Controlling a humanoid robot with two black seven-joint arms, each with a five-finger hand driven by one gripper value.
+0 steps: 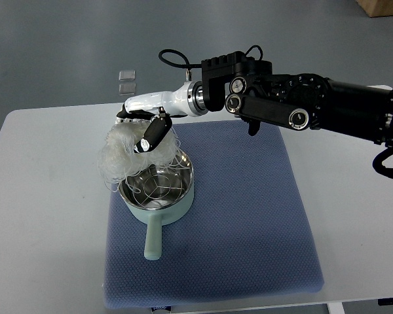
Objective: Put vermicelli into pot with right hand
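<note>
The pot's pale green handle (pixel 153 239) lies nearest, pointing toward the lower edge, well below the fingers and away from them. It joins the pot (pixel 158 195), a light green pan with a shiny steel inside and a wire rack showing at its bottom, which sits just beneath and slightly to the right of the fingers.

By size, the white table (pixel 46 196) comes first, spreading out on every side under the fingers. On it lies the blue mat (pixel 249 216), a textured pad that carries the pot and reaches far to the right of and below the fingers. The right arm (pixel 314 104), black and bulky, enters from the right edge and narrows to a white wrist. Its right hand (pixel 147 124) hangs above the pot's far-left rim. The black-tipped fingers (pixel 154 134) are curled down and closed around the vermicelli (pixel 121 154), a loose white tangle of thin strands. The bundle hangs from the fingers mostly to their left and below, its lower strands trailing over the pot's left rim, some draping into the bowl.

Two small clear squares (pixel 126 81) rest on the grey floor beyond the table, above the fingers.
</note>
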